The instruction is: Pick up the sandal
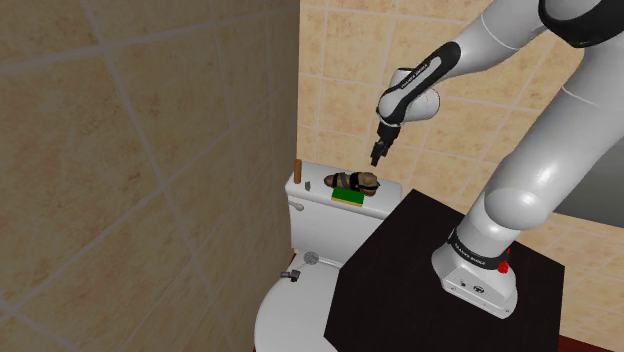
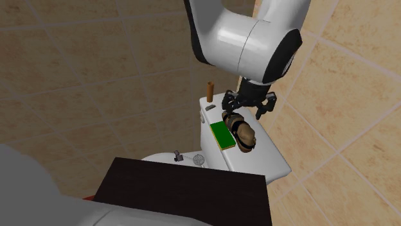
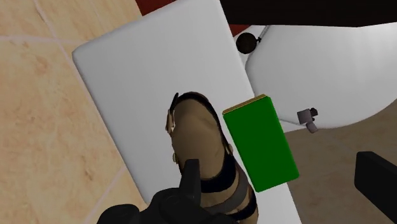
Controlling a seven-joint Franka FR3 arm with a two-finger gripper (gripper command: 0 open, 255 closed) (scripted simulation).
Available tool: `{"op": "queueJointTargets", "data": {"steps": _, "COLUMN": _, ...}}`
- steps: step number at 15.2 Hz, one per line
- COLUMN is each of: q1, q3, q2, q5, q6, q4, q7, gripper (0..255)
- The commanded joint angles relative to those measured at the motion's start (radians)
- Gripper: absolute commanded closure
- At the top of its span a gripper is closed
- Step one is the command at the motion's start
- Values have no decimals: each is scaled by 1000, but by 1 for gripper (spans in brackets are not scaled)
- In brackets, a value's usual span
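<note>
The black gripper (image 1: 378,150) hangs just above a white toilet cistern lid (image 1: 308,191), its two fingers spread wide and holding nothing.

Reading the shoulder view from left to right:
- A small brown peg (image 1: 297,168) stands upright at the lid's left end.
- Toward the middle of the lid lies the sandal (image 1: 355,182), brown with dark straps, resting flat and lengthwise along the lid.
- A flat green pad (image 1: 349,196) lies just beside the sandal, at the lid's front edge.
- The gripper is in the air above the sandal's right end, not touching it.
- Further right, a dark box stand (image 1: 420,260) carries the arm.
- The white toilet bowl (image 1: 290,310) sits below the lid's front edge.

In the wrist view, one finger (image 3: 191,170) hovers over the strapped end of the sandal (image 3: 197,137). The other finger is well out past the green pad (image 3: 261,143), so the opening spans both things.

Several things could go wrong from here:
- Lowered as it stands, that finger would likely land on top of the sandal instead of beside it, pressing it down or tipping it.
- Closing from this position could trap the pad along with the sandal, or sweep the pad off the front edge.
- The straps look soft and rounded, so an off-centre pinch may slip.
- A sideways nudge could slide the sandal across the smooth lid toward an edge.
</note>
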Motion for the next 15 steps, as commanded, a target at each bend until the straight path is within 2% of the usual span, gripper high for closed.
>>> {"op": "queueJointTargets", "data": {"steps": 1, "q1": 8, "q3": -12, "q2": 101, "q5": 83, "q6": 55, "q4": 37, "q7": -101, "gripper": 0}}
{"op": "queueJointTargets", "data": {"steps": 4, "q1": -20, "q3": 16, "q2": 247, "q5": 227, "q6": 118, "q4": 100, "q7": -262, "gripper": 0}}
{"op": "queueJointTargets", "data": {"steps": 7, "q1": -89, "q3": 82, "q2": 384, "q5": 339, "q6": 165, "q4": 178, "q7": -397, "gripper": 0}}
{"op": "queueJointTargets", "data": {"steps": 15, "q1": -165, "q3": 177, "q2": 506, "q5": 439, "q6": 248, "q4": 216, "q7": -480, "gripper": 0}}
